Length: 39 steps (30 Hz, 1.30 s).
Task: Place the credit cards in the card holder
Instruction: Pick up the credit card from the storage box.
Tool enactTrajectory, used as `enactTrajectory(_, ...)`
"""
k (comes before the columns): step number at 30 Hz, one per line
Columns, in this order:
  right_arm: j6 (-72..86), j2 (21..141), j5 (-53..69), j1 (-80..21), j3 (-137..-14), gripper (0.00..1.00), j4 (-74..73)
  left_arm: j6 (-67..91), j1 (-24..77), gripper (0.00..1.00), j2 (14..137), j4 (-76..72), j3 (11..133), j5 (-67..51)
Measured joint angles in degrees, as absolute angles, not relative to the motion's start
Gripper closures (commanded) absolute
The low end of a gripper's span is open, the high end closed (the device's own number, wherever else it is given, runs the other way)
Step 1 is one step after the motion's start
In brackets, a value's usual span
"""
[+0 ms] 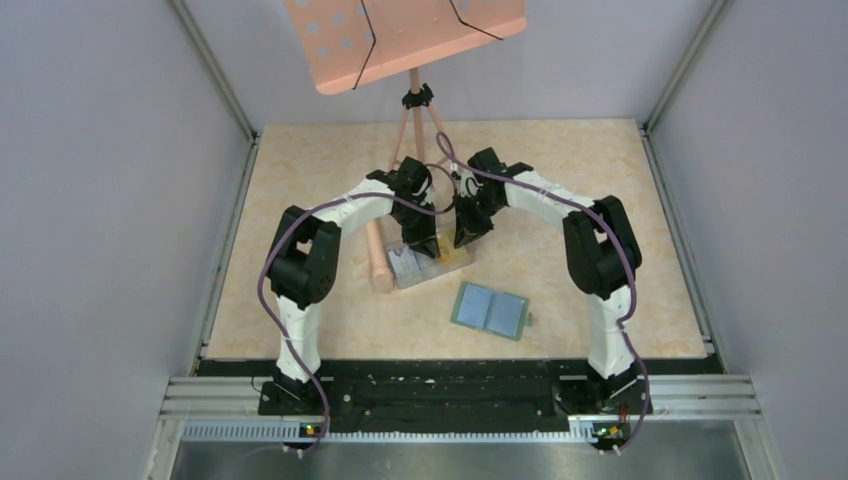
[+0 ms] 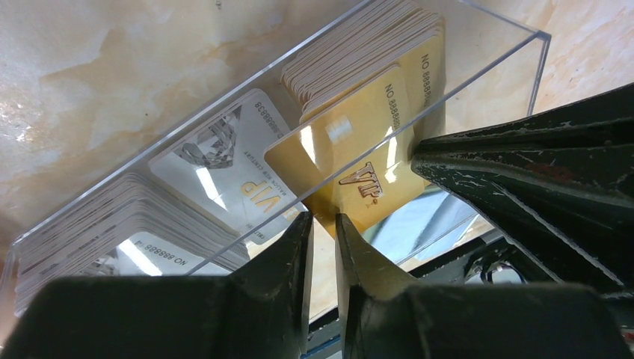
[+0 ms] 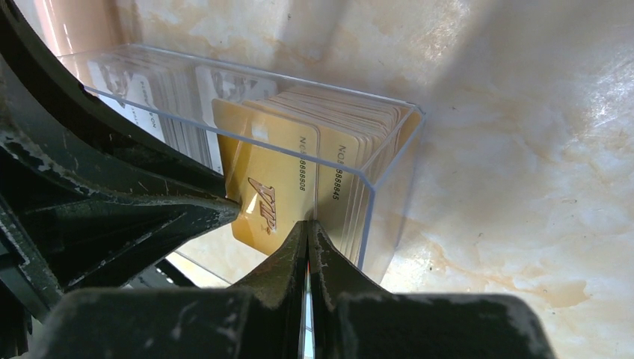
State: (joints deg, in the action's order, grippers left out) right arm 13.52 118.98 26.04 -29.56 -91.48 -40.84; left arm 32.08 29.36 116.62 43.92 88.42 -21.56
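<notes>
Fingers [image 2: 288, 258] of our left gripper [image 2: 323, 223] stand slightly apart, with the lower corner of a gold credit card [image 2: 359, 168] at the gap between them. Our right gripper [image 3: 307, 224] has its fingers pressed together on that card's edge, holding it tilted above the stack in the clear box [image 2: 497, 67]. White credit cards [image 2: 224, 157] fill the box's other end. We see the card holder [image 1: 490, 312] lying open on the table [image 1: 620, 180], apart from the box, nearer the arm bases.
</notes>
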Motion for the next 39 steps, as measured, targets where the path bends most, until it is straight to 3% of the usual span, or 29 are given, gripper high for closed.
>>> enactTrajectory(5, 14.1, 118.8, 27.6, -28.9, -90.6, 1.00, -39.8, 32.6, 29.1, 0.89, 116.6, 44.0, 88.4, -21.6)
enactTrajectory(13, 15.3, 118.4, 29.0, -28.2, -89.4, 1.00, -38.5, 32.9, 28.9, 0.91, 115.9, 43.9, 88.4, -21.7)
enactTrajectory(21, 15.7, 118.3, 29.4, -28.0, -89.0, 1.00, -38.0, 32.9, 28.9, 0.89, 114.8, 44.5, 88.7, -22.0)
enactTrajectory(32, 16.1, 118.3, 30.0, -28.0, -88.9, 1.00, -37.7, 31.1, 29.1, 0.75, 114.8, 46.8, 92.2, -23.2)
enactTrajectory(39, 16.2, 118.3, 30.3, -28.0, -88.5, 1.00, -37.5, 29.5, 29.4, 0.74, 115.3, 48.6, 94.6, -23.1)
